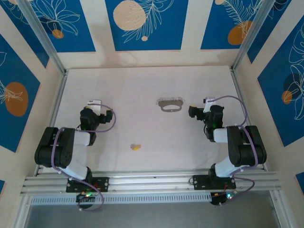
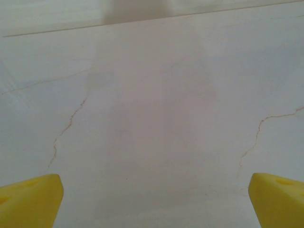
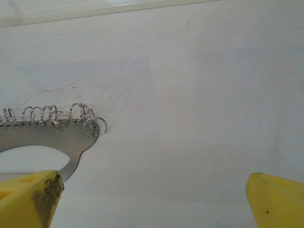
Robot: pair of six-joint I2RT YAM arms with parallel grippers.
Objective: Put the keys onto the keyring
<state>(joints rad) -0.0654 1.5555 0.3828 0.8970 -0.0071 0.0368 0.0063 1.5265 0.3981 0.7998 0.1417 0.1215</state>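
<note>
The keyring [image 1: 170, 105] lies flat on the pale table a little past its middle: a grey metal oval with a bumpy pale strip on its far side. In the right wrist view the keyring [image 3: 45, 140] is a flat steel plate with several small wire rings [image 3: 57, 116] along its edge, just ahead of my left-hand fingertip [image 3: 28, 199]. One tiny yellow-headed key [image 1: 136, 147] rests nearer the arms, between them. My left gripper [image 1: 96, 105] [image 2: 153, 202] stands open over bare table. My right gripper [image 1: 209, 102] [image 3: 153, 202] is open too, right of the keyring, holding nothing.
The table [image 1: 142, 85] is a pale board with fine cracks, walled by patterned blue and cream panels [image 1: 142, 23] on three sides. Metal uprights [image 1: 45, 42] stand at the far corners. A rail [image 1: 152, 180] at the near edge carries both arm bases.
</note>
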